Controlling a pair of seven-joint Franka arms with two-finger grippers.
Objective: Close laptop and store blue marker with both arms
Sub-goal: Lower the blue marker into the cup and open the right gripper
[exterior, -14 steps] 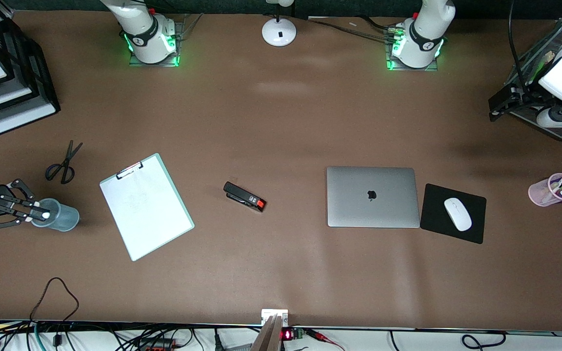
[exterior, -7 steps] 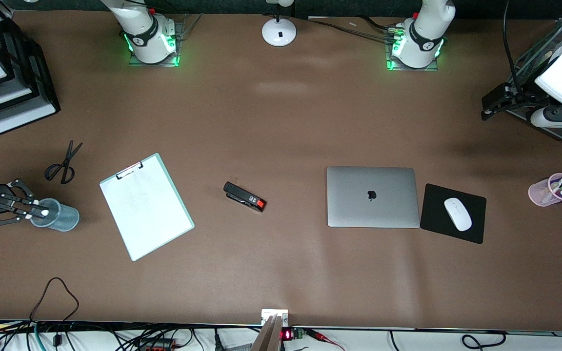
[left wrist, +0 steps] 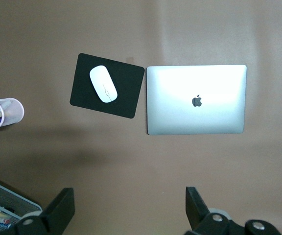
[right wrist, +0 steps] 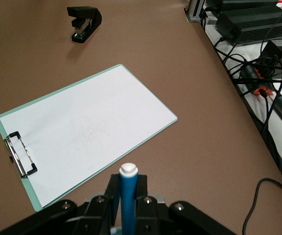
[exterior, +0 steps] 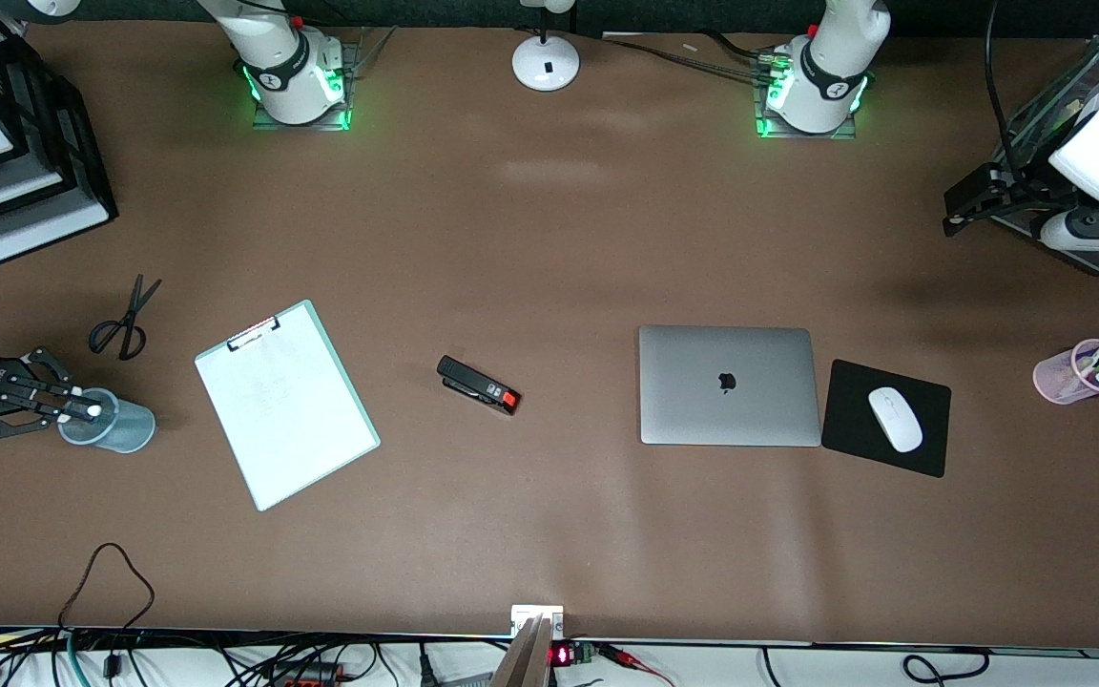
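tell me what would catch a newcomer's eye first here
The right gripper, at the right arm's end of the table, holds the blue marker upright over a blue-grey cup. The shut silver laptop lies beside a white mouse on a black pad. The left gripper hangs open near the left arm's end.

Laptop (exterior: 728,385): silver-grey, dark logo; blue marker (right wrist: 128,196): bright blue, white end; clipboard (exterior: 286,403): mint green, white sheet; table (exterior: 549,239): brown

Brown table (exterior: 549,239) with closed laptop (exterior: 728,385), mouse pad (exterior: 860,401), stapler (exterior: 478,385), clipboard (exterior: 286,403), scissors (exterior: 124,320).
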